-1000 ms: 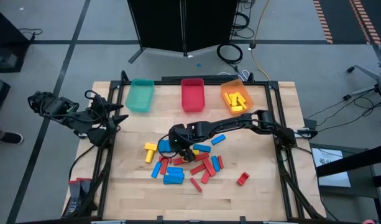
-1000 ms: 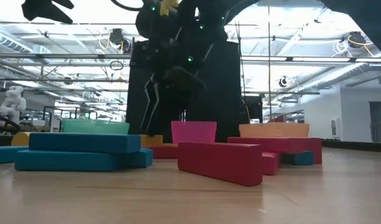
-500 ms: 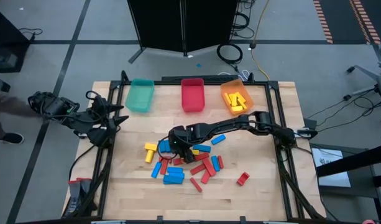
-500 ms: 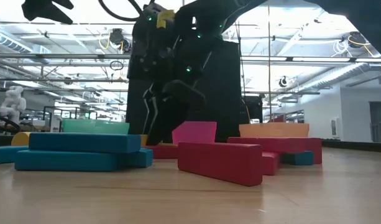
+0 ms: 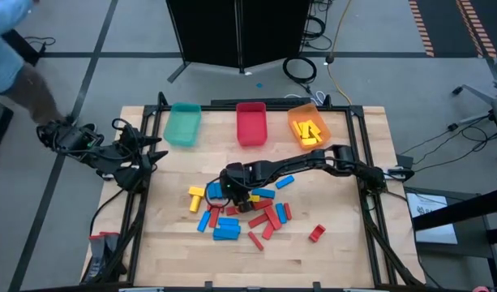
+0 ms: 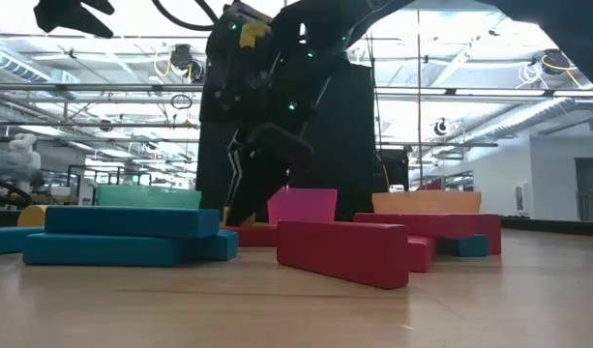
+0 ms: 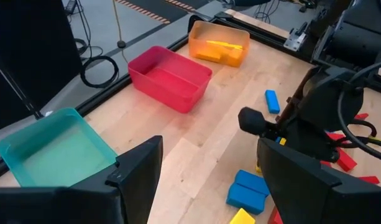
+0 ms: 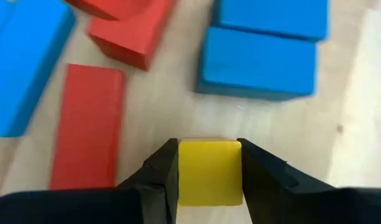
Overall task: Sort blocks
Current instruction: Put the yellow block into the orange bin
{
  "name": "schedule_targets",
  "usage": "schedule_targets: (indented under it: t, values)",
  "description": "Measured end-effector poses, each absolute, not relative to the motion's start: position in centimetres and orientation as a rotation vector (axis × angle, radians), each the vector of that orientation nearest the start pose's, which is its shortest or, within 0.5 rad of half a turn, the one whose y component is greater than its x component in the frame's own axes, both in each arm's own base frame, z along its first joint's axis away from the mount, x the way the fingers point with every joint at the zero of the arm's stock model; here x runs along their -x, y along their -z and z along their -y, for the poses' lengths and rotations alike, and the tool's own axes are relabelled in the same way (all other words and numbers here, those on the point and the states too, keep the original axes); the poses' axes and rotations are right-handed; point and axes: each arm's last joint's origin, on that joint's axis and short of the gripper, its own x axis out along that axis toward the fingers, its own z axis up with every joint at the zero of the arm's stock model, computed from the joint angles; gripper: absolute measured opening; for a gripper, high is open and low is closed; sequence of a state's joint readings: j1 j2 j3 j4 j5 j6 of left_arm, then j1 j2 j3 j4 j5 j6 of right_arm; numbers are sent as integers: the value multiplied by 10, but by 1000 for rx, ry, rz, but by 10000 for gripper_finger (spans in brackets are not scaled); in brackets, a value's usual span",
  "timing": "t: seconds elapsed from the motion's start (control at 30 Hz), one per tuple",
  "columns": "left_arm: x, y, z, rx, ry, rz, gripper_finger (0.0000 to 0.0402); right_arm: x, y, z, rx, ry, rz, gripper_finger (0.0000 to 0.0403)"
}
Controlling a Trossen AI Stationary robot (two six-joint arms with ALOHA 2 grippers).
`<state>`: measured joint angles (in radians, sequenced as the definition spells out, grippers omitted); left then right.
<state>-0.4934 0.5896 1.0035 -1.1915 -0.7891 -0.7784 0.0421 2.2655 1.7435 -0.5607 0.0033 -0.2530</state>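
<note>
A: What's the biggest thing around the right gripper (image 5: 237,193)?

B: The wooden table (image 5: 345,259) under it. That gripper is low over the middle of the top, in the thick of the blocks (image 5: 242,213).

A: And beyond it?

B: Three bins along the far edge: a teal bin (image 5: 183,124), a red bin (image 5: 250,123) and an orange bin (image 5: 308,123). The red one is almost straight ahead of the gripper, well apart from it. The orange one already holds yellow pieces.

A: What is the right gripper doing?

B: Its fingers (image 8: 164,177) are pressed against both sides of a yellow block (image 8: 209,172), which fills the gap between them. I cannot tell whether the block is lifted off the wood.

A: What lies next to it?

B: In the right wrist view, a side-by-side pair of blue blocks (image 8: 261,46) sits just beyond the yellow one, and a red bar (image 8: 88,126) lies flat to one side of the fingers, near but not touching. A lone red block (image 5: 316,234) lies well apart, toward the near right of the table.

A: The left gripper (image 5: 153,148)?

B: Parked over the table's left edge, well away from the pile, its jaws spread wide and holding nothing.
</note>
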Motion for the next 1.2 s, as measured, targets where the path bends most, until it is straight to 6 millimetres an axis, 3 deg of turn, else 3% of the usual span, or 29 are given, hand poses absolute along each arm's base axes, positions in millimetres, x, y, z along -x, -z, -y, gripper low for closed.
schedule_targets:
  t: [0.1, 0.27, 0.4, 0.5, 0.87, 1.2]
  values:
    - [-66, -342, 12, 282, -494, -469, 267, -474, -167, -15, 221, -140, -1040, 117]
    - [-66, -342, 12, 282, -494, -469, 267, -472, -226, 2, 186, -93, -962, 117]
    - [-66, -342, 12, 283, -494, -468, 267, -463, -275, 28, 182, -47, -939, 117]
    - [-66, -342, 12, 287, -493, -465, 267, -446, -299, 57, 175, 50, -958, 117]
    - [-66, -342, 12, 311, -500, -460, 267, -358, -326, 169, 59, 293, -1254, 117]
    - [-66, -342, 12, 354, -512, -450, 267, -296, -330, 244, -87, 448, -1332, 117]
